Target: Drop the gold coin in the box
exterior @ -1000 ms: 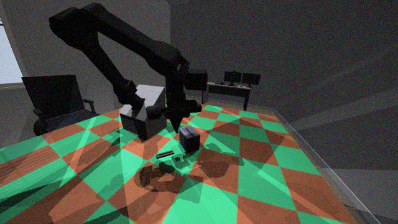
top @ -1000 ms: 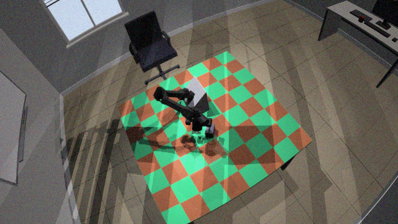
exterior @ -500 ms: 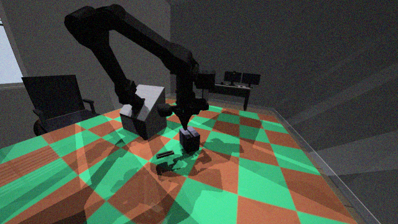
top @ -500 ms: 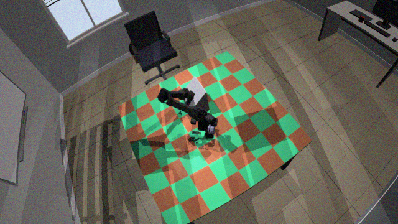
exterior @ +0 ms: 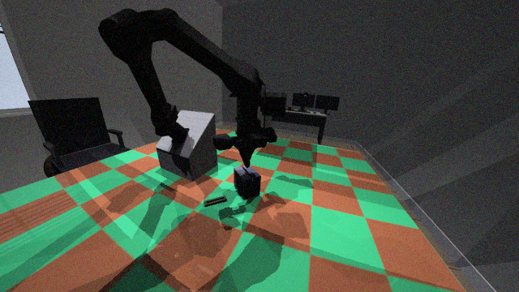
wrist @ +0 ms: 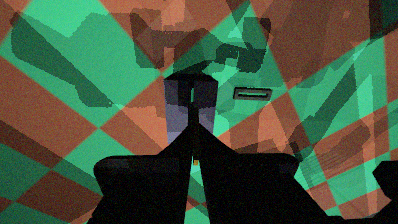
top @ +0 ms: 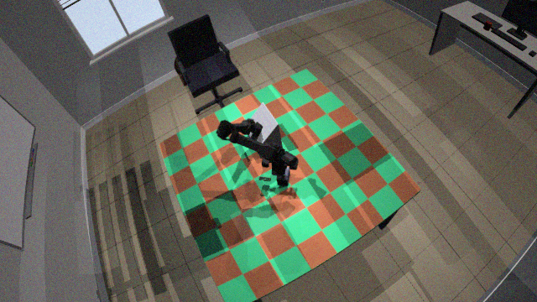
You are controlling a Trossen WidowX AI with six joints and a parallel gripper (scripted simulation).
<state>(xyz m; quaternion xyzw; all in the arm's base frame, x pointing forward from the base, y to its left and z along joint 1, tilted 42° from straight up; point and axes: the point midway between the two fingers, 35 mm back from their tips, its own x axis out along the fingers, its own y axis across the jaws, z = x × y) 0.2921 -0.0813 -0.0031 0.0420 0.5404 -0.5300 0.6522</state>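
Note:
My gripper (exterior: 246,163) (wrist: 194,127) is shut, fingertips down, over the grey box (exterior: 248,184) (wrist: 175,117). A small gold patch of the coin (wrist: 195,162) shows between the fingers in the wrist view; the fingers hide the rest. In the wrist view the fingertips overlap the near part of the slot (wrist: 192,94) and look roughly in line with it. How far the tips are above the lid is hard to tell. The dark holder (top: 264,179) (exterior: 215,201) (wrist: 237,94) lies beside the box, with no coin standing in it.
A large pale block with a sloping top (top: 264,119) (exterior: 196,126) stands near the arm's base, behind the box. Shadows of the arm fall over the green and orange checkered table (top: 302,224) (exterior: 340,219). An office chair (top: 210,69) (exterior: 77,126) stands beyond the table.

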